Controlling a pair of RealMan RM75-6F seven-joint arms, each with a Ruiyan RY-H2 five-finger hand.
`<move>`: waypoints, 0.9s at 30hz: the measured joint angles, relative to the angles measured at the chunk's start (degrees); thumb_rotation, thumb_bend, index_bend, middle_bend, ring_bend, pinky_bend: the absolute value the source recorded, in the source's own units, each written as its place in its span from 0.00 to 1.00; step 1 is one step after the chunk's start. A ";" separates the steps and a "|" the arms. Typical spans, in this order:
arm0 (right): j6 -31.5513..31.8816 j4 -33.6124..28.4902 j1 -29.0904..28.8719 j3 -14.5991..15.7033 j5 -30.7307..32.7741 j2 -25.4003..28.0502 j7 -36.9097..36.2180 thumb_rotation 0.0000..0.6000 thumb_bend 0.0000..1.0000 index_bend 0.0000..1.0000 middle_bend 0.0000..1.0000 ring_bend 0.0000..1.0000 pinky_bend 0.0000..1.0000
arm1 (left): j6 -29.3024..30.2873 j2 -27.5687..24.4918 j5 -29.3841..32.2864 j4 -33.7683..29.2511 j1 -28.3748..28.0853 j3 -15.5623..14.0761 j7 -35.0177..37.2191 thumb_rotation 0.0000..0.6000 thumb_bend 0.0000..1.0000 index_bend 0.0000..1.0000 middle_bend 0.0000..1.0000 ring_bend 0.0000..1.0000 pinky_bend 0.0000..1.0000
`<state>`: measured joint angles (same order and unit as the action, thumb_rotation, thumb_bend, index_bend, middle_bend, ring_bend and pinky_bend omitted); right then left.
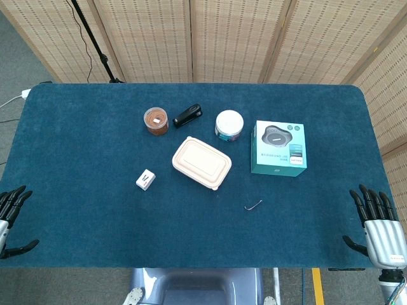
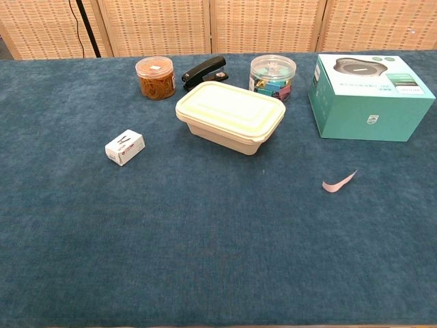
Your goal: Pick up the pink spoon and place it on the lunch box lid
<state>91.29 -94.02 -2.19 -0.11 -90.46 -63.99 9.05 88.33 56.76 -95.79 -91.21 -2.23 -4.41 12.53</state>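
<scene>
Both hands, left [image 1: 11, 219] and right [image 1: 376, 227], spread empty, well apart from pink spoon [image 2: 339, 182].

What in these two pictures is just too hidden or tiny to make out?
- Pink spoon: a thin sliver in both views; its bowl end cannot be told from its handle.
- Lunch box: lid on, contents hidden in both views.
- Left hand: cut off by the head view's left edge; absent from the chest view.
- Right hand: wrist cut off by the head view's bottom edge.
- Teal box: its small print is unreadable.
</scene>
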 measured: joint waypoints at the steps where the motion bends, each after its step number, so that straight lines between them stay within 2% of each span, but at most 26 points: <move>1: 0.08 -0.01 0.05 0.03 -0.24 -0.05 0.02 1.00 0.00 0.00 0.00 0.00 0.00 | -0.04 -0.06 -0.17 0.04 -0.06 -0.07 0.16 1.00 0.00 0.00 0.00 0.00 0.00; 8: 0.16 1.13 -0.01 0.73 -2.97 -1.27 0.05 1.00 0.00 0.00 0.00 0.00 0.00 | -0.07 -0.30 -0.32 0.02 -0.23 -0.06 0.76 1.00 0.00 0.00 0.00 0.00 0.00; 13: -2.05 1.98 -1.22 1.99 -6.16 -2.48 -0.32 1.00 0.00 0.02 0.00 0.00 0.00 | -0.22 -0.59 -0.31 0.12 -0.48 0.01 1.88 1.00 0.00 0.00 0.00 0.00 0.00; 18: -7.76 0.95 -4.97 2.37 -8.88 -3.68 1.91 1.00 0.00 0.07 0.04 0.00 0.01 | -1.53 -1.19 -0.05 -0.48 -1.20 0.01 2.09 1.00 0.00 0.00 0.00 0.00 0.00; 20: -10.26 0.11 -6.83 2.23 -9.69 -4.31 2.76 1.00 0.00 0.10 0.07 0.02 0.05 | -1.47 -1.25 -0.08 -0.59 -1.14 -0.07 2.20 1.00 0.00 0.00 0.00 0.00 0.00; 23: -14.00 -0.69 -9.28 1.56 -9.70 -5.54 4.26 1.00 0.00 0.12 0.10 0.05 0.09 | -1.53 -1.29 -0.12 -0.53 -1.08 -0.23 2.35 1.00 0.00 0.00 0.00 0.00 0.00; 27: -18.54 -1.68 -12.09 0.17 -8.04 -7.24 7.16 1.00 0.00 0.19 0.11 0.05 0.07 | -1.55 -1.33 -0.28 -0.52 -1.10 -0.34 2.49 1.00 0.00 0.00 0.00 0.00 0.00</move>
<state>72.75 -95.69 -14.28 0.06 -98.49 -71.24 16.21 86.78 55.43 -96.08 -91.73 -3.34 -4.75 15.01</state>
